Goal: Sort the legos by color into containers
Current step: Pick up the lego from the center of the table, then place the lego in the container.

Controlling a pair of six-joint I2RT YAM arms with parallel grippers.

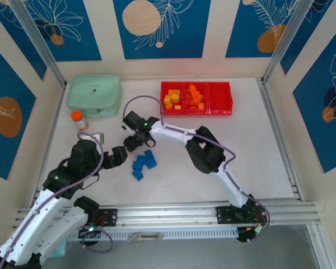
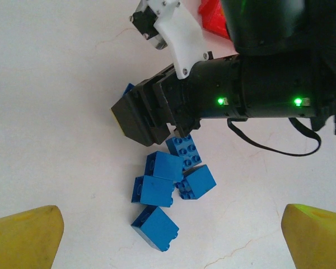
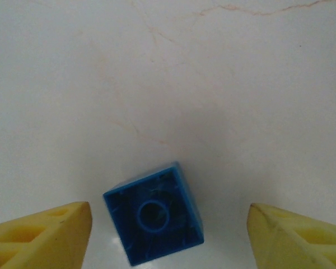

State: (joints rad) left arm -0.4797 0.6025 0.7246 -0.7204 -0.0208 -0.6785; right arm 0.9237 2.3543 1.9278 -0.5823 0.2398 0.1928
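Top external: blue bricks (image 1: 144,165) lie centrally, well apart from the red bins (image 1: 219,106) at 1 o'clock, whose right bin sits bare, presumably kept for blue. Left wrist: left gripper (image 2: 169,224) gapes wide and empty, bricks at 6. Right wrist: right gripper (image 3: 169,224) stands wide astride one upturned brick (image 3: 154,221), not touching, seemingly lining up a pinch.

The right arm (image 1: 173,134) rises from its base at the lower right of the overhead view, bends at a dark elbow near the middle and stretches left, its wrist tipped downward. The right gripper (image 1: 131,143) sits just left of centre, its yellow fingers (image 3: 45,235) spread wide at the bottom corners of its wrist view. The left arm (image 1: 45,207) climbs from the lower left. The left gripper (image 1: 119,157) points right, close beside the right one, its fingers (image 2: 22,235) likewise wide apart.
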